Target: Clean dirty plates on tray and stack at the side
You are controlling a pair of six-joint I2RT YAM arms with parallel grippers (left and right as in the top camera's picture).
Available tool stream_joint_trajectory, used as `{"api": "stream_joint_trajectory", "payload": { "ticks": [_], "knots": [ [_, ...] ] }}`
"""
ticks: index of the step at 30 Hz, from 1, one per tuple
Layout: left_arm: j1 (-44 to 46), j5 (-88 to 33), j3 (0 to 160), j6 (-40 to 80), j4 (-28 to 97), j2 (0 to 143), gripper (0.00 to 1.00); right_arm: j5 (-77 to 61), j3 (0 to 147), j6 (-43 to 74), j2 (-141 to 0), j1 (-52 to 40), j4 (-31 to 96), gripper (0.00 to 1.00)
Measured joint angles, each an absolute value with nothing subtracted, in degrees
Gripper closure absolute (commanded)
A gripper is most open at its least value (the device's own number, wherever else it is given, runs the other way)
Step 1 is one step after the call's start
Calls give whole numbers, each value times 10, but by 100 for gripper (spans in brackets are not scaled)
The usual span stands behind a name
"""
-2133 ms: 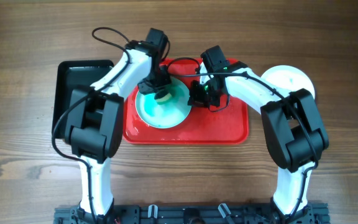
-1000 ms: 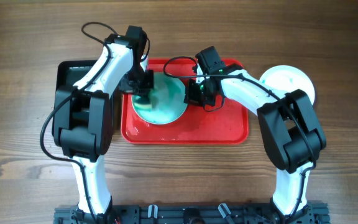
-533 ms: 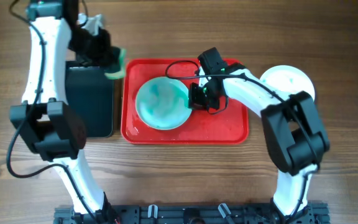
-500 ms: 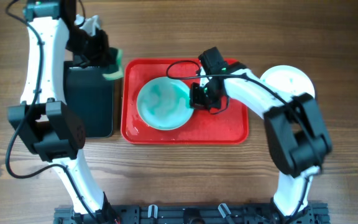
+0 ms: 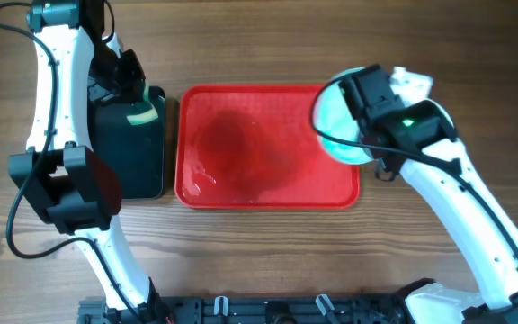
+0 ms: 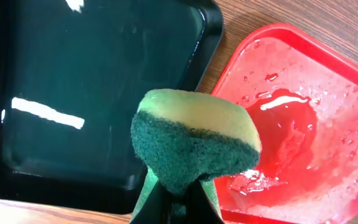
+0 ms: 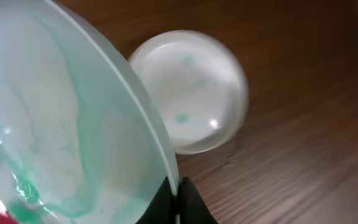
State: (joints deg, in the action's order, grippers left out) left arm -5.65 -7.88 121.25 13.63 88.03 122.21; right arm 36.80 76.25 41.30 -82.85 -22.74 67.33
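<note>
In the right wrist view the nearest thing is the right claw [image 7: 178, 202], which is clenched on the rim of the held plate [image 7: 61, 124]. This plate is tilted and fills the left part of that view. Its inner face shows pale teal smears, so I judge that the wiping spread the mark more than it removed it. Behind it, lower down, the side plate [image 7: 188, 90] lies flat on the wooden worktop [image 7: 303, 124], with a few small teal dots on it. I cannot tell if this is one plate or two stacked together. Seen from above, the held plate hangs in the air over the right rim of the red tray [image 5: 268, 144], well clear of its floor.

In the left wrist view the left claw [image 6: 178, 202] is closed on the sponge [image 6: 194, 140], green side toward the camera and yellow side away. Under it is the black tray [image 6: 92, 74], and further away a corner of the red tray, which is wet with drops and a small puddle.

The red tray carries no plate now, so it seems the washing part is finished, or nearly. What is left, I think, is to bring the held plate over the side plate, lower it flat on top and let go. The sponge should also go down into the black tray. Since the plate is wet and gripped only at its edge, it may slip, and the teal smears may need one more wipe.
</note>
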Motion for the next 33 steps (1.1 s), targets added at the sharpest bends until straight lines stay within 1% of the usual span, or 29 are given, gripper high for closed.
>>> {"api": "stream_joint_trajectory", "payload": {
  "ticks": [3, 9, 15, 18, 21, 24, 28, 33],
  "knots": [
    [-47, -73, 1209, 139, 878, 1222, 96, 416, 762, 439, -824, -173, 681, 96],
    [-11, -62, 1202, 141, 867, 1222, 96, 443, 762, 437, -824, -55, 672, 96],
    [12, -58, 1202, 141, 856, 1222, 96, 438, 762, 377, -824, -41, 636, 96],
    [18, -58, 1202, 141, 852, 1222, 96, 359, 762, 294, -824, -45, 583, 96],
    [20, -58, 1202, 141, 850, 1222, 96, 291, 762, 251, -824, -70, 564, 96],
    [20, -58, 1202, 141, 849, 1222, 96, 302, 762, 228, -824, -118, 555, 96],
    [20, -58, 1202, 143, 846, 1222, 96, 393, 762, 222, -833, -217, 554, 96],
    [20, -58, 1202, 143, 846, 1222, 96, 579, 762, 219, -854, -363, 552, 96]
  ]
}}
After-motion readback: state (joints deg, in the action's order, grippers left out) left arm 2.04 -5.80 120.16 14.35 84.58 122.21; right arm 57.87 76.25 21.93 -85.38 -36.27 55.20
